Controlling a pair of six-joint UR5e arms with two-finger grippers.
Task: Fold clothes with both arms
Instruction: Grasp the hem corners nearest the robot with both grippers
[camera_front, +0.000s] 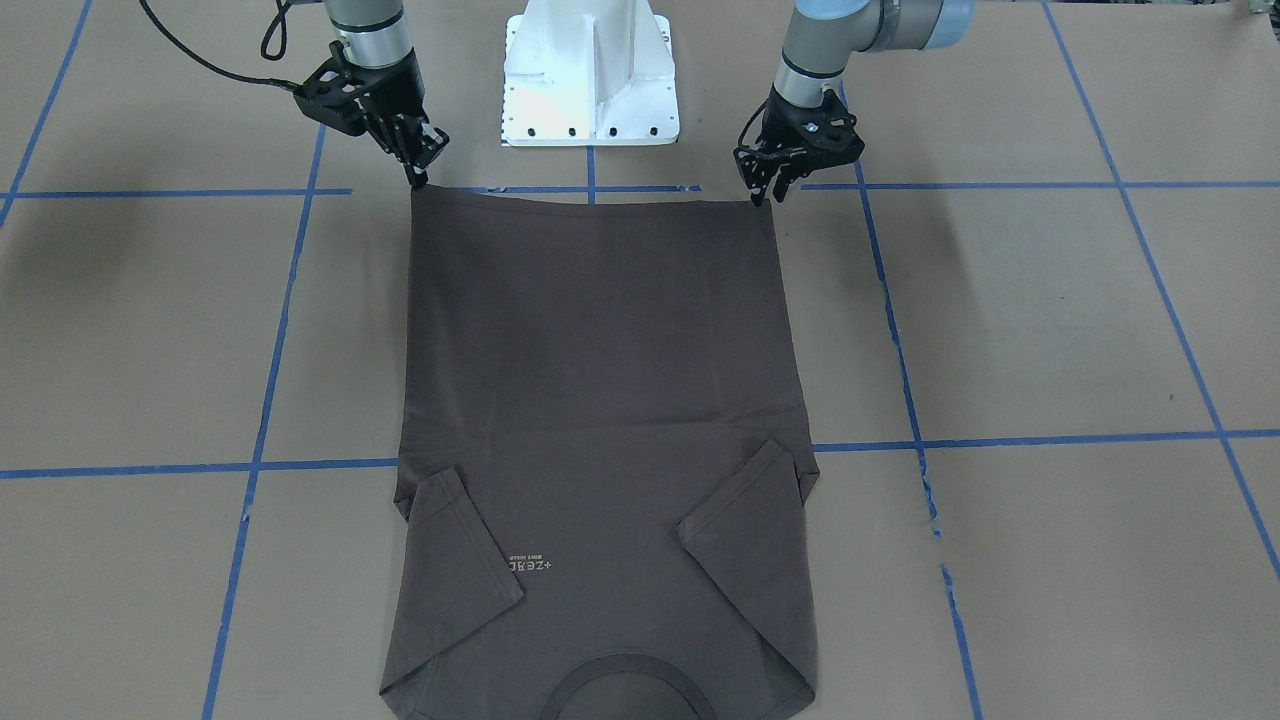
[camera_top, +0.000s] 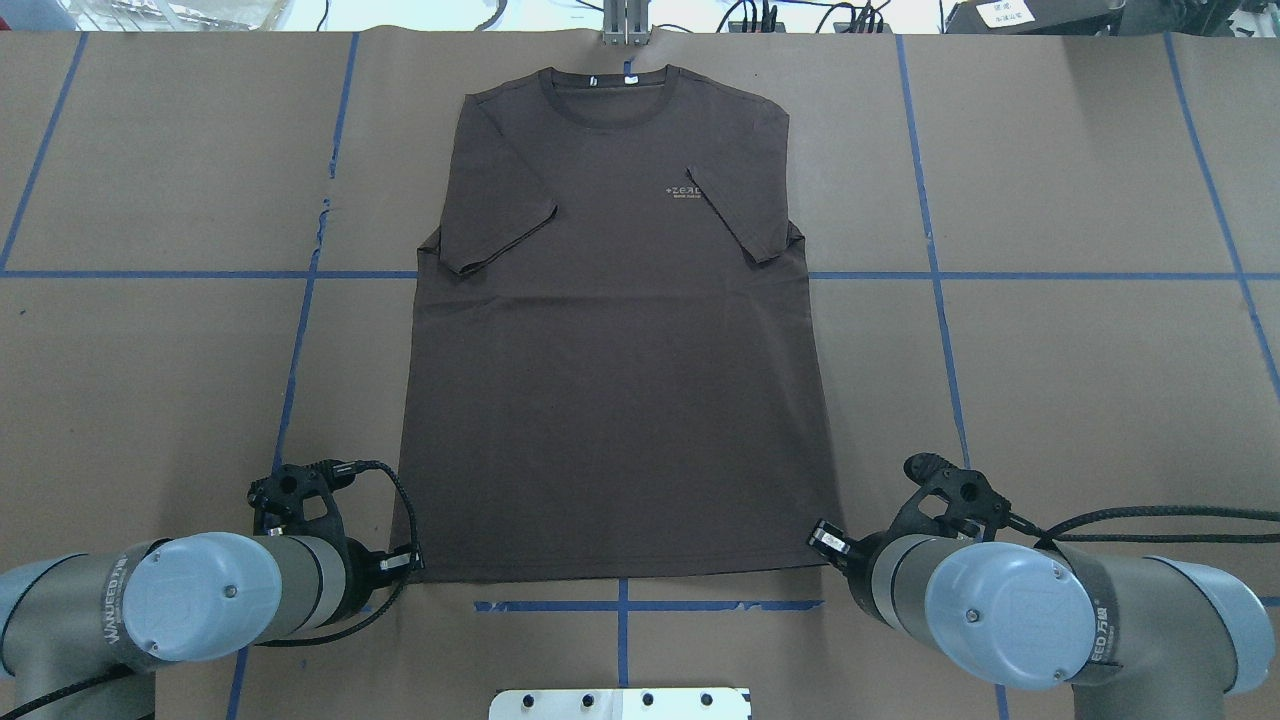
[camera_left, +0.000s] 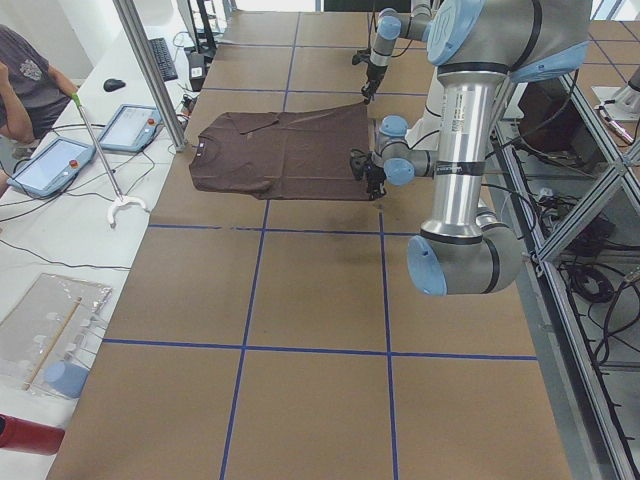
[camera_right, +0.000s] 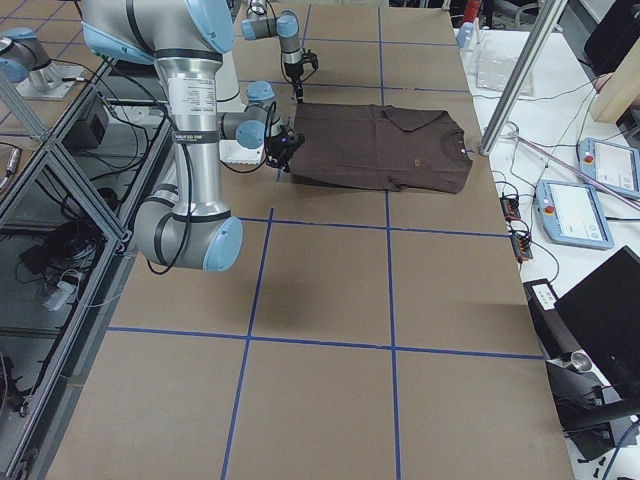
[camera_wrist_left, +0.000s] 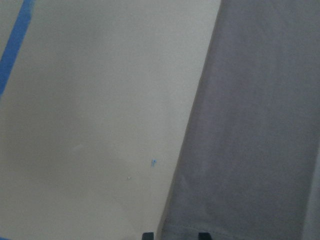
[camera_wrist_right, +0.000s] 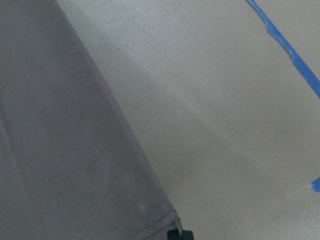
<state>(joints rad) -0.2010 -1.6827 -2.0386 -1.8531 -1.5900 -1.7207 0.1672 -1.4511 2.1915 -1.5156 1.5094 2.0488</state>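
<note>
My left gripper (camera_front: 765, 193): parted, straddling the T-shirt (camera_front: 600, 380) hem corner beneath | my right gripper (camera_front: 418, 176): pinched on its corner | why: paired corners should lift the hem evenly.

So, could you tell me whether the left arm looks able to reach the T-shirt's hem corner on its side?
Probably yes: the left hand sits right at that corner of the T-shirt, jaws apart, nothing between.

Lettering on the shirt and on both arms
"+ZER" is read in the pale chest logo (camera_top: 683, 191) of the T-shirt (camera_top: 620, 400), its end hidden by a sleeve; "WANJEED" is printed on the left arm (camera_top: 108, 615) and only partly legible on the right arm (camera_top: 1100, 625).
</note>
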